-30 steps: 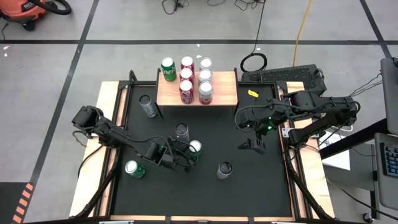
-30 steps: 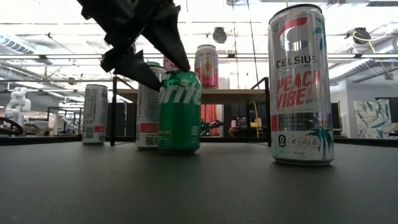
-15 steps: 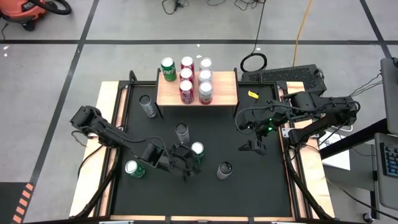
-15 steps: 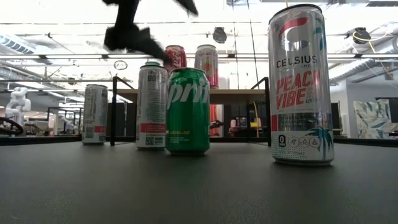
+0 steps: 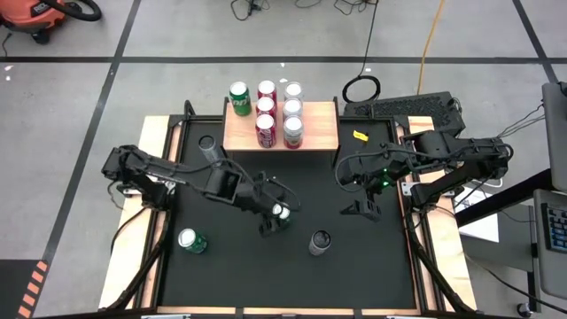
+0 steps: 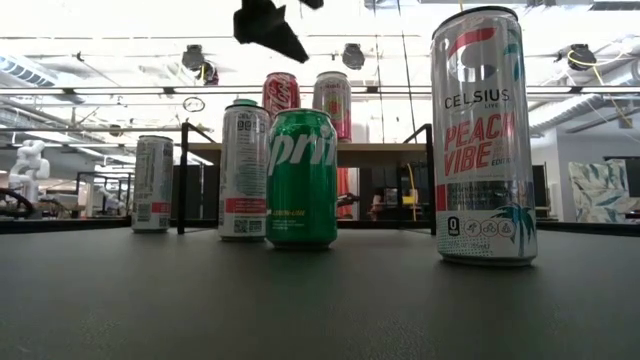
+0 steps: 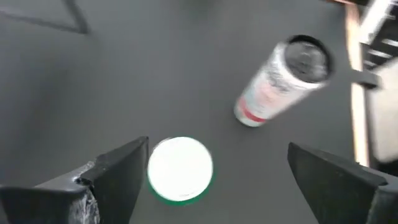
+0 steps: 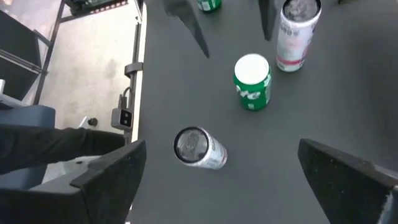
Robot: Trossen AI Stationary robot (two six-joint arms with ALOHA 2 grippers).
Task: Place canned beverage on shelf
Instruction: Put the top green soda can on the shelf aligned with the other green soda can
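Note:
A green Sprite can [image 5: 282, 213] stands upright on the black mat [image 5: 354, 275]; it also shows in the low view [image 6: 301, 178]. My left gripper [image 5: 275, 219] hangs open above it and clear of it; in the left wrist view [image 7: 217, 149] the can's top [image 7: 180, 169] lies between the fingers, close to one. One fingertip [image 6: 268, 25] shows high in the low view. The wooden shelf [image 5: 319, 131] at the far edge bears several cans. My right gripper [image 5: 361, 208] waits open above the mat's right half.
A tall silver can [image 7: 280, 81] stands just beyond the Sprite can. A Celsius can [image 5: 319, 242], a second green can [image 5: 189, 240] and a silver can [image 5: 208, 144] also stand on the mat. The shelf's right end is bare wood.
My left gripper has come off the Sprite can's top, risen well above it, and its arm has swung toward the far edge. The can stays upright on the mat, shifted a little and turned about its axis.

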